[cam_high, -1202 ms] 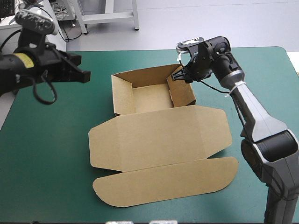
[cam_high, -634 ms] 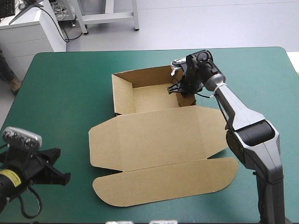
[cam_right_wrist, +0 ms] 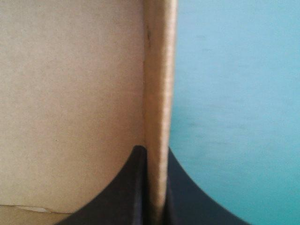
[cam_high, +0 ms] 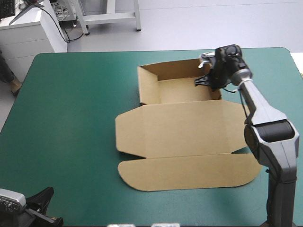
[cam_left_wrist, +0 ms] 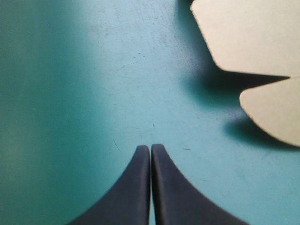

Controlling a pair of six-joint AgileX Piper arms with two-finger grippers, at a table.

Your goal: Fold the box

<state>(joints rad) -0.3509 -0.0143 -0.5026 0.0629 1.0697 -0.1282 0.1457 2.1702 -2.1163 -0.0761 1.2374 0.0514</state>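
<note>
Teal-green table (cam_high: 71, 118), one brown box (cam_high: 180, 127), right hand (cam_high: 210, 80) pinching its wall (cam_right_wrist: 157, 70), left hand (cam_left_wrist: 150, 147) clenched

Left gripper (cam_left_wrist: 150, 146) pressed closed, held low; right gripper (cam_right_wrist: 155, 151) clamped, arm stretched forward.

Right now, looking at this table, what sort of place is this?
Probably a robot test bench or lab workstation: a teal-green table carries a brown box with its walls raised, the right hand pinches one wall, and the left hand hangs shut over bare table.
</note>
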